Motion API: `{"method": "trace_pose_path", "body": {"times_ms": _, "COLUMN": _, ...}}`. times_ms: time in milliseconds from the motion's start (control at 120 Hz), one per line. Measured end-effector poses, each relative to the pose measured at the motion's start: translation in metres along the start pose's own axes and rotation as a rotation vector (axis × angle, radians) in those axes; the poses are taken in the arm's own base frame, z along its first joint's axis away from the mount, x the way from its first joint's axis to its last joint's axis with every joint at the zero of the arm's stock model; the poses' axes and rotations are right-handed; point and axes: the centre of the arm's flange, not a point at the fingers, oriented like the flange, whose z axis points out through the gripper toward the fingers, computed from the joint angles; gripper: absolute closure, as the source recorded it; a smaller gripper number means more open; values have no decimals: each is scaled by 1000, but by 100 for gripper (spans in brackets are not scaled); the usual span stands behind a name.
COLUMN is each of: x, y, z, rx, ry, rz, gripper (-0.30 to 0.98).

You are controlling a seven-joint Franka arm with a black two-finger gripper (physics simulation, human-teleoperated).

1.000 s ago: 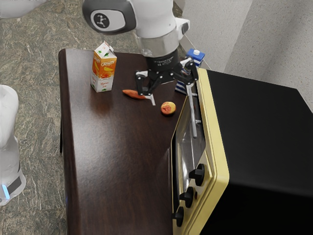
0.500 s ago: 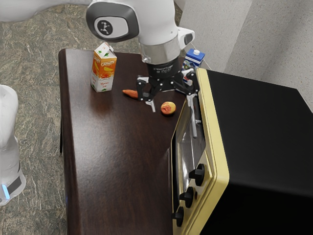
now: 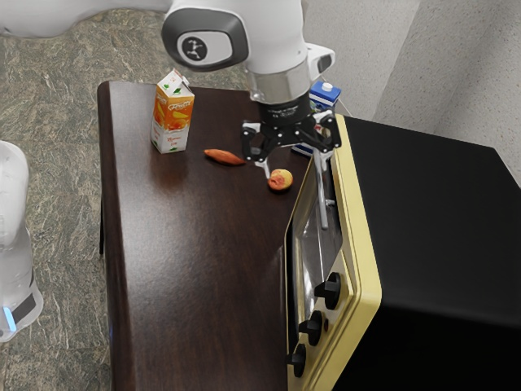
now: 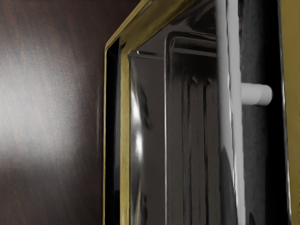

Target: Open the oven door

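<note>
Where the gripper (image 3: 291, 160) hangs above the bench (image 3: 195, 261), its fingers stand spread, grasping nothing. One fingertip is near the peach-like fruit as the exterior view shows it; the other overlaps the upper end of the pale bar handle (image 3: 321, 199), though I cannot tell whether they touch. That handle runs along the front of the oven door (image 3: 311, 240), held off it by short posts, one of which shows plainly in the wrist view. The door itself is shut, its dark glass pane set upright in the oven's yellow front frame (image 3: 356, 220), and ribbed shapes show through the pane in the wrist view.

Just beside the gripper, in the exterior view, the round yellow-and-red fruit (image 3: 280, 180) rests on the bench. A little farther toward the exterior view's left lies an orange, carrot-shaped vegetable (image 3: 224, 156). Partly hidden by the gripper is a blue-and-white carton (image 3: 326, 94), near the far end of the oven. Three black knobs (image 3: 330, 290) project from the oven front, past the end of the door. The oven's black casing (image 3: 440, 204) stretches toward the exterior view's right.

Farther off, an orange-and-white juice carton (image 3: 172, 118) stands upright near the bench's edge. Beyond the bench are a patterned stone-like floor (image 3: 57, 90) and a pale speckled wall (image 3: 480, 73).
</note>
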Motion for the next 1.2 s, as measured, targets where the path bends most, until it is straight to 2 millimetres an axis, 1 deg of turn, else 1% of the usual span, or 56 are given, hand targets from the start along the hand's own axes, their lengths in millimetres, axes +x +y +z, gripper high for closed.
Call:
{"method": "trace_pose_path", "body": {"times_ms": 175, "x": 6, "y": 2, "z": 2, "rx": -4, "ry": 4, "rz": 12, "gripper": 0}}
{"method": "trace_pose_path", "body": {"times_ms": 317, "x": 8, "y": 5, "z": 10, "rx": 6, "ry": -2, "rz": 23, "gripper": 0}}
{"method": "trace_pose_path", "body": {"times_ms": 450, "x": 10, "y": 5, "z": 13, "rx": 9, "ry": -5, "rz": 28, "gripper": 0}}
{"method": "trace_pose_path", "body": {"times_ms": 517, "x": 7, "y": 6, "z": 13, "rx": 8, "ry": -8, "rz": 37, "gripper": 0}}
{"method": "trace_pose_path", "body": {"times_ms": 600, "x": -3, "y": 5, "z": 13, "rx": 6, "ry": -13, "rz": 58, "gripper": 0}}
{"method": "trace_pose_path", "body": {"times_ms": 850, "x": -21, "y": 4, "z": 11, "rx": -6, "ry": -21, "rz": 96, "gripper": 0}}
{"method": "trace_pose_path", "body": {"times_ms": 1033, "x": -24, "y": 4, "z": 12, "rx": -11, "ry": -24, "rz": 103, "gripper": 0}}
{"method": "trace_pose_path", "body": {"times_ms": 1200, "x": -23, "y": 2, "z": 18, "rx": -1, "ry": -26, "rz": 99, "gripper": 0}}
